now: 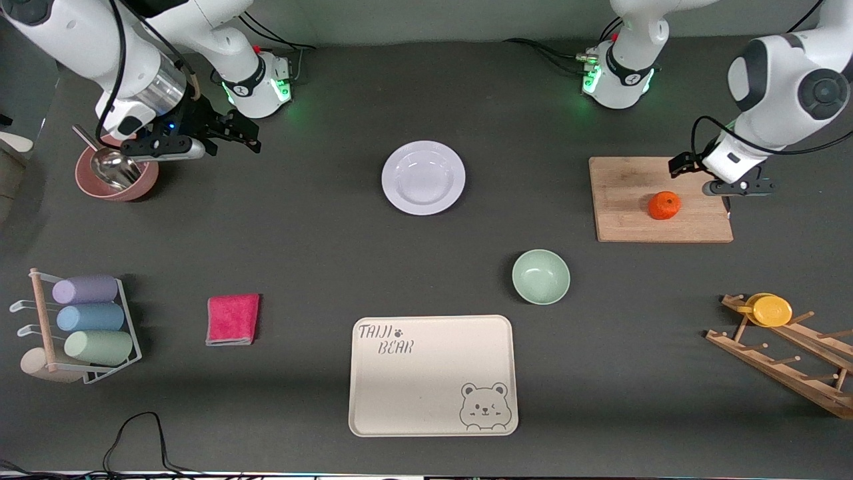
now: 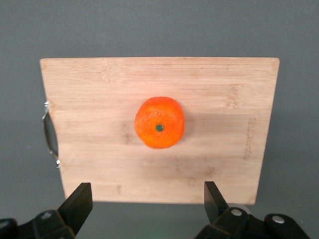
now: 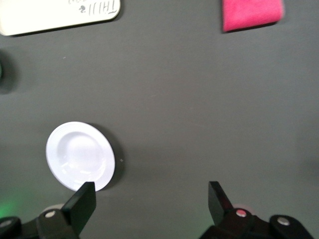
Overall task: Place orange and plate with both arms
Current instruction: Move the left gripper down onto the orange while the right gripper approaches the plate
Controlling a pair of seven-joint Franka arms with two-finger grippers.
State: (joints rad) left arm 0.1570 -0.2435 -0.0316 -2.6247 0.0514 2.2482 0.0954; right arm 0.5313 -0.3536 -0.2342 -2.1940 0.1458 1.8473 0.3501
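Front view: the plate (image 1: 423, 177) lies flat on the dark worktop (image 1: 320, 240) about mid-table, w/ nothing on it. The orange (image 1: 664, 205) sits on a wooden cutting board (image 1: 660, 199) toward the left arm's end. Left pincer (image 1: 723, 179) hangs over that board's edge, just beside the orange, not touching it. Right pincer (image 1: 230, 137) is up over the worktop at the right arm's end, next to a pink bowl (image 1: 116, 175) w/ a metal scoop (image 1: 113, 165) in it. A mint-green bowl (image 1: 540, 276) is nearer the camera than the plate; nearer still, the cream bear tray (image 1: 433, 375). A pink cloth (image 1: 232, 319) and a rack of pastel cups (image 1: 90, 320) lie toward the right arm's end; a wooden rack (image 1: 786, 350) carrying a yellow mug (image 1: 771, 310) toward the left arm's end.

Left wrist view: left pincer (image 2: 148, 201) is spread wide, holding nothing; both fingers (image 2: 79, 204) show over the board's edge. The orange (image 2: 159, 122) sits mid-board (image 2: 99, 99), stem dimple up, well clear of the fingers.

Right wrist view: right pincer (image 3: 151, 203) is also wide open and empty, fingers (image 3: 82, 204) above bare worktop (image 3: 199, 109). The plate (image 3: 80, 156) lies flat just past one finger, apart from it. Tray corner (image 3: 60, 15) and pink cloth (image 3: 252, 14) show at the frame edge.
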